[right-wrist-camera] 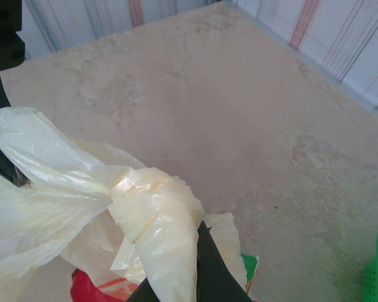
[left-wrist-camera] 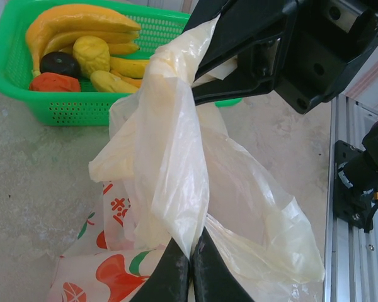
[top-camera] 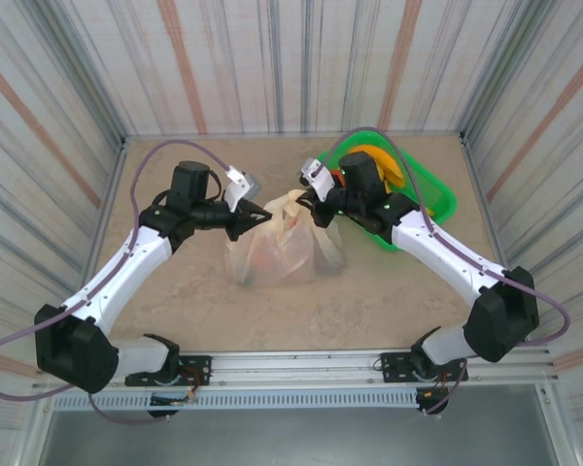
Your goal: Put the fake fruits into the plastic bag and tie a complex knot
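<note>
Black fingertips of the left gripper (left-wrist-camera: 190, 255) sit closest in the left wrist view, pressed together on a cream handle loop (left-wrist-camera: 170, 170) of the plastic bag (top-camera: 282, 254). The loop runs taut from those tips up to a bunched twist (left-wrist-camera: 176, 74). The right gripper (left-wrist-camera: 198, 85) clamps that twist from the other side, its jaws closed on the plastic. From the right wrist the same twist is a crumpled cream wad just above that gripper's fingers; whether it is a finished knot I cannot tell.

The bag stands on the table (top-camera: 369, 301) at mid-table, between the two grippers, its top pulled up and its printed body slumped below. Red-orange shapes show through the film, but I cannot tell print from fruit.

The left arm (top-camera: 126, 267) rises from its base, bends at the elbow and points its wrist right at the bag top. The right arm (top-camera: 437, 248) mirrors it, reaching left across the near corner of the green basket (top-camera: 437, 199). Bananas (left-wrist-camera: 82, 19), a dark piece (left-wrist-camera: 58, 63) and a red piece (left-wrist-camera: 53, 82) lie in the basket, just beyond the bag.
</note>
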Action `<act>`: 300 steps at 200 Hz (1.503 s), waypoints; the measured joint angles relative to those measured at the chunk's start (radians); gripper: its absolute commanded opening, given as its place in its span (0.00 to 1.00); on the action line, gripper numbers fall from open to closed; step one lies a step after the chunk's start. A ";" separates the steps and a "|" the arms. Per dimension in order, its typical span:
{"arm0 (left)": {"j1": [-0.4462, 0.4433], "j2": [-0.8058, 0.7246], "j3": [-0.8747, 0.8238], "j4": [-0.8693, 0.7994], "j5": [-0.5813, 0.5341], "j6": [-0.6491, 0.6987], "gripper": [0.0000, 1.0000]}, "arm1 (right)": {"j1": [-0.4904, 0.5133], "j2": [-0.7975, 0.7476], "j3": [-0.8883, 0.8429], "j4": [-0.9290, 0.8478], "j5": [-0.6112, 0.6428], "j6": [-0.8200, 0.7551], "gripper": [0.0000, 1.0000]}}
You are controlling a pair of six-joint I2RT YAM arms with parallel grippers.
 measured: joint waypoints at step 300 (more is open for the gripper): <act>0.000 0.018 -0.029 0.056 0.003 -0.060 0.12 | 0.142 0.174 -0.238 0.835 0.018 0.608 0.00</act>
